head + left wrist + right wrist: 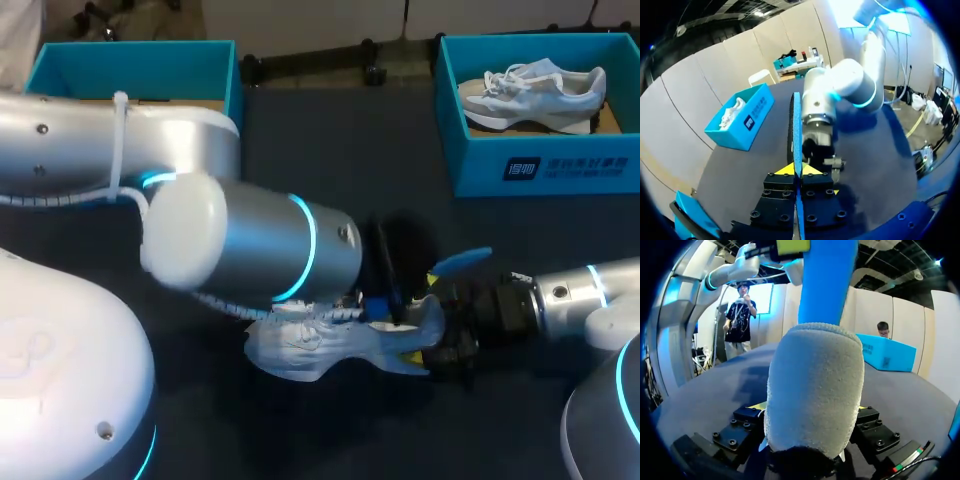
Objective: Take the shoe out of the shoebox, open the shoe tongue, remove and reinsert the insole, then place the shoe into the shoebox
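**Insole in the gripper, shoe out on the worktop**

We have the shoe (320, 345) lying on the worktop (330, 170), well apart from both boxes, so the first step is done. Our right gripper (447, 340) is clamped on its heel, one finger on each side. Our left gripper (797, 170) is pinched narrow on the blue insole (796, 125), which stands up above the heel. Whether its lower end sits inside the shoe, we cannot tell.

We judge the work to be at the insole step, pulling it out. The tongue is hidden behind our left arm. What is left, as we read it, is to pull the insole out and then box the shoe.

At the far left, the left box (130, 68) shows no shoe in the part we can see, and our arm covers the rest. At the far right, the right box (540, 170) holds a second shoe (532, 90).
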You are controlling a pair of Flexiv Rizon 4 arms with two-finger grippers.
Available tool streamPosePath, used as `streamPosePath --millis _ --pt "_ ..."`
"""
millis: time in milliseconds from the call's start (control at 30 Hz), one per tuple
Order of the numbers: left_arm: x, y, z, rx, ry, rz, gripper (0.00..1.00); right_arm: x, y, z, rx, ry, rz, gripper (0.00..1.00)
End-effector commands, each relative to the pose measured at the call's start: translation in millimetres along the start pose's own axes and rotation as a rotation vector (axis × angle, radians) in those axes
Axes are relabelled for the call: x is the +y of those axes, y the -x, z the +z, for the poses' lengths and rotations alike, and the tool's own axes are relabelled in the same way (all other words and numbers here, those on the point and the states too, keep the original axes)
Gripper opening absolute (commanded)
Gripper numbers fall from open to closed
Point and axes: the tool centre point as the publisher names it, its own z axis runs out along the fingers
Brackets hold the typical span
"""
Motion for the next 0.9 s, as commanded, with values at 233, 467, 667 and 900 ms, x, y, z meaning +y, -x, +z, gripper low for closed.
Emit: streamPosePath --millis 233,467,667,900 --pt "-47.9 21.7 -14.3 0.192 0.027 -0.113 0.0 0.0 -0.7 1.1 0.001 -0.005 0.0 0.0" --pt "-80.8 28.8 -38.4 0.343 -0.017 -0.167 0.0 0.0 -0.7 1.1 0.001 -0.005 0.0 0.0" --pt "-102.6 27.2 -69.3 0.418 -0.095 -0.14 0.0 0.0 -0.7 1.1 0.001 -0.005 0.0 0.0" --pt "-131.7 24.4 -128.1 0.447 -0.22 -0.086 0.0 0.0 -0.7 1.1 0.001 -0.005 0.0 0.0"
